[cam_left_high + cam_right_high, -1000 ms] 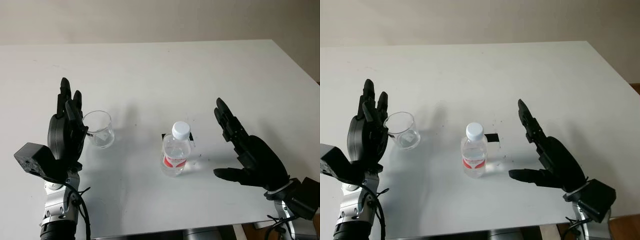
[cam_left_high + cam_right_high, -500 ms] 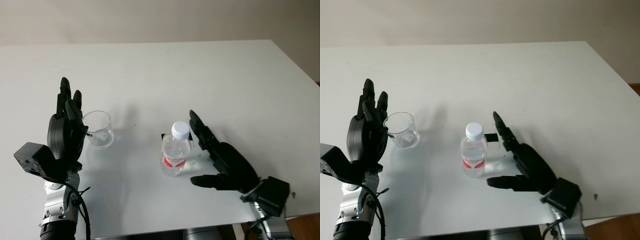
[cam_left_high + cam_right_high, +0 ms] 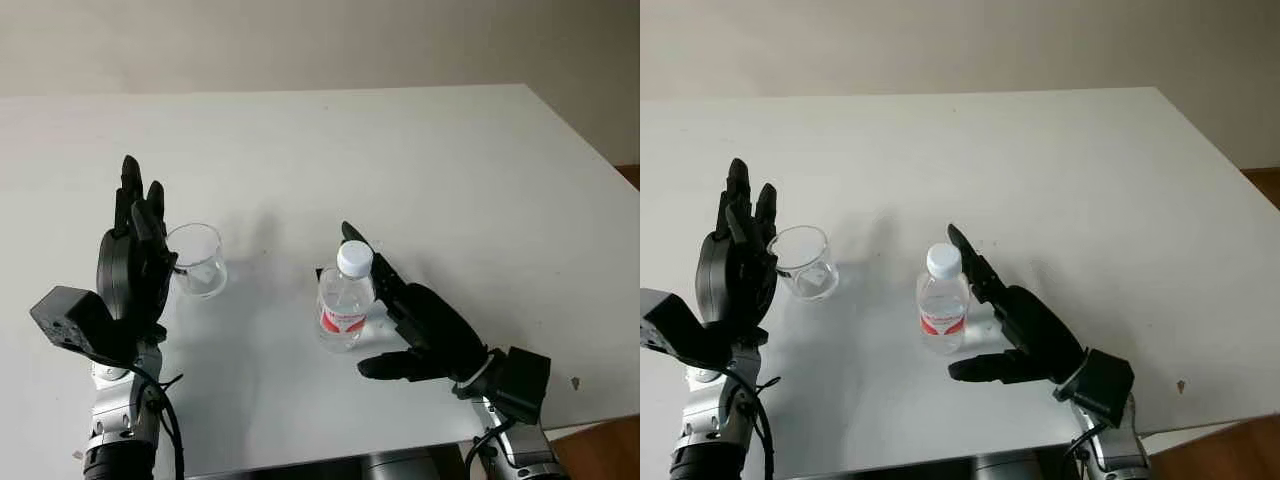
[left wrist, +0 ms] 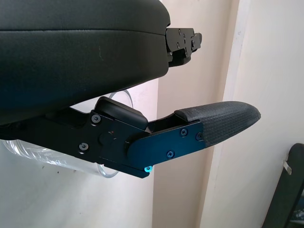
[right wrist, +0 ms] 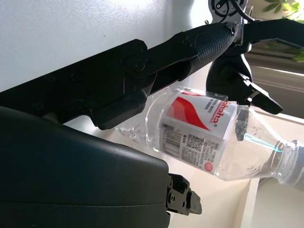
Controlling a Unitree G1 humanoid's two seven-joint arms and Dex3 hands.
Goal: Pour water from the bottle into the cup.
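Your right hand (image 3: pixel 425 325) sits open just beside the water bottle (image 3: pixel 343 302), fingers (image 3: pixel 975 265) behind it and thumb in front, no grip closed on it. Bottle upright, white cap on (red-and-white label facing you), mid-table (image 3: pixel 420 160). Your left hand (image 3: pixel 135 265) is open, raised next to the clear cup (image 3: pixel 198 260), which stands well left of the bottle

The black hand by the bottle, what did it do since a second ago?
The right hand slid in across the table toward the bottle and is now right beside it, open, not yet gripping. The bottle stayed upright with its cap on. The left hand stayed beside the cup, open.
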